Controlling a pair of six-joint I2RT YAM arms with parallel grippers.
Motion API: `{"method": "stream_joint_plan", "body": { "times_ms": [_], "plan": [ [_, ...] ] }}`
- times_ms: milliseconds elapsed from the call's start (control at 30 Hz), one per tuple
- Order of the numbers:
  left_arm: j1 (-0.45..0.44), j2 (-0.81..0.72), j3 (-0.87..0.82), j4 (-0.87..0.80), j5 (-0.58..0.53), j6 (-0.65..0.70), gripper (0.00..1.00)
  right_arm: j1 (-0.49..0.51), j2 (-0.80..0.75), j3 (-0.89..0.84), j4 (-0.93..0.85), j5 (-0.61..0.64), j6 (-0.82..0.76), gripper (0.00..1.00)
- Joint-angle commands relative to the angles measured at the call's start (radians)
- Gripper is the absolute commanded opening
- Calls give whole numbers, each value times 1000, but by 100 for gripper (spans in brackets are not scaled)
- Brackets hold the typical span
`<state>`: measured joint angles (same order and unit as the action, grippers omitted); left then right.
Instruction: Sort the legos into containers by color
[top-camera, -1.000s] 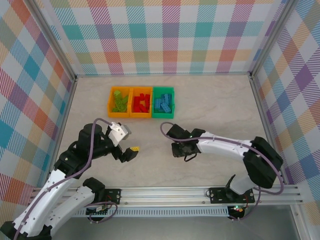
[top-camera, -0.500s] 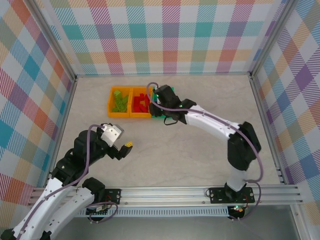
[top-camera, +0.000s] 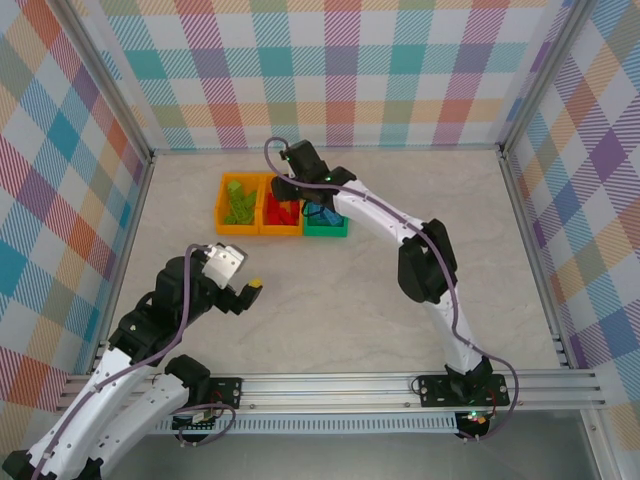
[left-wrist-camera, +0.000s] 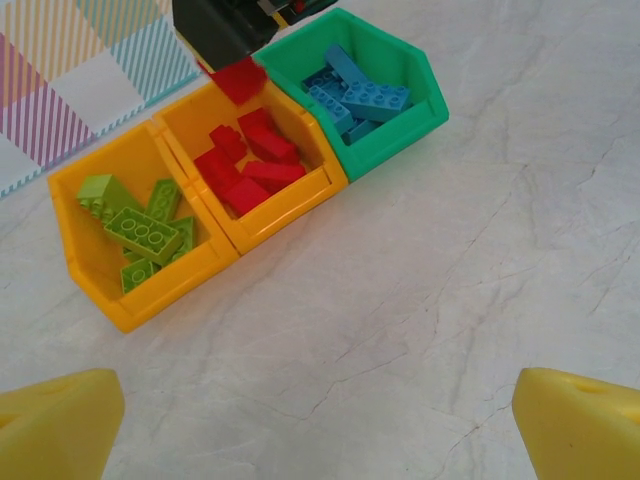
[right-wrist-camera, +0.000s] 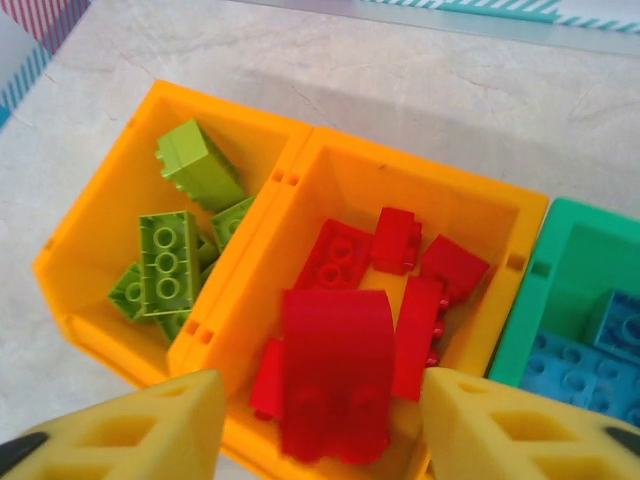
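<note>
Directly over the red-filled bin (right-wrist-camera: 430, 175), the right end effector (right-wrist-camera: 320, 392) stands apart. Its red brick (right-wrist-camera: 335, 365) sits loose, matching that colour.

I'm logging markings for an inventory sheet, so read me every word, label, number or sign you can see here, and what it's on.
No text can be read in these views.
Red studded plastic bricks, lime green studded plastic bricks, blue studded plastic bricks: any marks on the studs are too small or blurred to read.
Orange plastic bins, green plastic bin: no label shows.
Plaid walls: pattern, no writing.
</note>
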<state>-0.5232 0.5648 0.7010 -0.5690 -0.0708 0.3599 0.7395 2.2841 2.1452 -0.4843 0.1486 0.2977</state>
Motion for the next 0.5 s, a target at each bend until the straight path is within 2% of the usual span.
{"method": "stream_joint_plan", "body": {
  "times_ms": [0,100,200,333,467],
  "plan": [
    [-5,4,-12,23,-24,6,100,-6,51,117,-108,-4,-32,59],
    [-6,7,-15,24,-44,1,100,-8,52,161,-157,-11,-38,59],
    [-2,21,-19,21,-148,-31,100,-8,-26,87,-145,-13,-44,59],
    [5,48,51,-59,-357,-185,100,-8,-249,-216,-1,-16,-63,65],
    [6,31,56,-36,-398,-470,100,-9,-537,-569,145,41,-107,83]
  ]
}}
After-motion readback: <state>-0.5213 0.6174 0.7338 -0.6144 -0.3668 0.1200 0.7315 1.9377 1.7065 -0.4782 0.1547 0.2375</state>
